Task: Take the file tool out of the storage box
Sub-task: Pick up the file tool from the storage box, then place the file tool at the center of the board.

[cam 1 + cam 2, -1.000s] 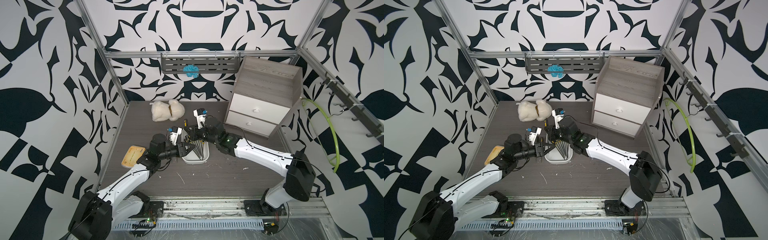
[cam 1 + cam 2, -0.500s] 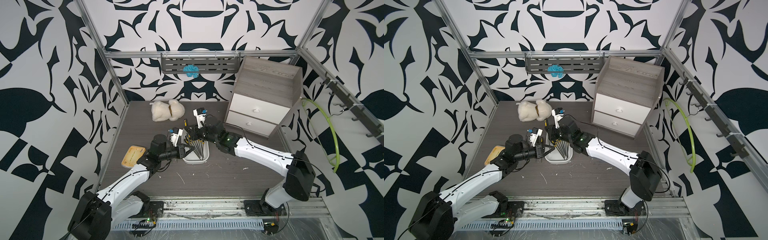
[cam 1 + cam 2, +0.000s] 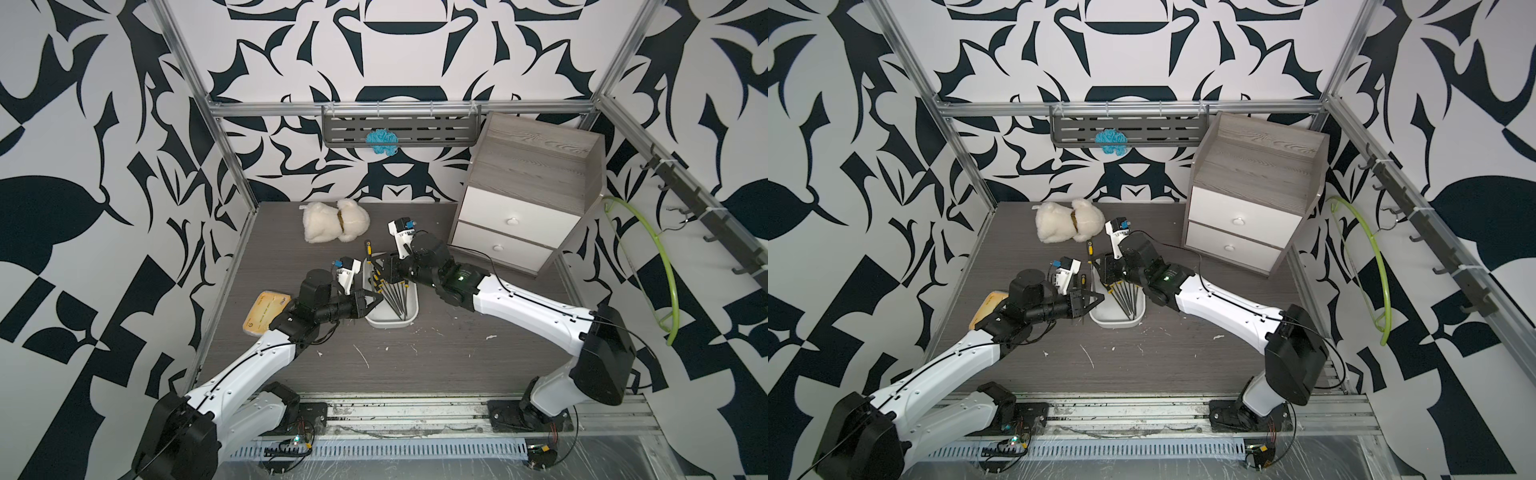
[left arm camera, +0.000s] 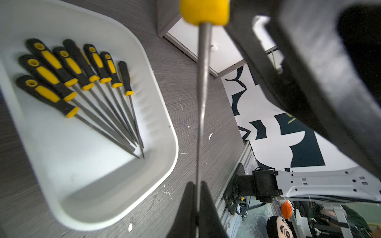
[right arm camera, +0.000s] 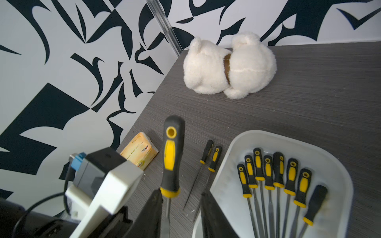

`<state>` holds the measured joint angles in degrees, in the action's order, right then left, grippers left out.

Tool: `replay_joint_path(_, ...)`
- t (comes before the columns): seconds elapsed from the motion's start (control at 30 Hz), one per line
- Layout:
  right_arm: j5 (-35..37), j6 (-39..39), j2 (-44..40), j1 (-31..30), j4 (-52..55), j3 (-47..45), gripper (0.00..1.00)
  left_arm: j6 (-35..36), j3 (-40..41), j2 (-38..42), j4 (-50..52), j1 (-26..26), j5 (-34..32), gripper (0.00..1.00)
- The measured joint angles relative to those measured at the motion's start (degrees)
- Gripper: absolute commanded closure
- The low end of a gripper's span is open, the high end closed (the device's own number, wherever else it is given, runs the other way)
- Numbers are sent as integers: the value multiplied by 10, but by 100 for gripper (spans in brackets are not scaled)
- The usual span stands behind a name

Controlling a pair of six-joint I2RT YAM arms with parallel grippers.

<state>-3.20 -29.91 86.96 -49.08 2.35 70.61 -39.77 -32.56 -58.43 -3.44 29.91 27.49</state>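
The file tool (image 5: pixel 172 156) was out of the storage box (image 4: pixel 175 148), up in the air beside it. The left jaws pinched its thin metal end; the right jaws stood spread around it. Only laying it down seemed left.

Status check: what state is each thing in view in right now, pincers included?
Shallow white plastic storage box: eight files lying inside.
Black-and-yellow-handled metal file: lifted out of the box.
Left pincer: shut on that file's shaft.
Right pincer: open, jaws either side of the shaft.
Two loose files: flat on the dark table, beside the box.
Grey wood-grain cabinet: both white drawers shut.
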Motion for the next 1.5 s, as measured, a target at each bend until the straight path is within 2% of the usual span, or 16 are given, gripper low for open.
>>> replay_joint_path(0.2,36,68,-57,8,78,-6,60,37,-82,-14,176,0,-120,100)
replay_joint_path(0.4,52,125,-14,29,148,-10,60,54,-166,-41,362,-2,-290,100)
replay_joint_path(0.47,56,138,0,32,170,-16,60,58,-186,-73,409,-19,-319,100)
replay_joint_path(0.6,61,152,-13,31,192,-40,60,78,-201,-188,451,-79,-323,100)
replay_joint_path(0.73,67,155,-65,31,191,-76,60,90,-199,-272,465,-102,-315,100)
replay_joint_path(0.93,71,155,-87,31,176,-78,60,109,-213,-331,474,-122,-304,100)
replay_joint_path(1.5,73,156,-66,31,170,-81,60,145,-250,-397,466,-127,-274,100)
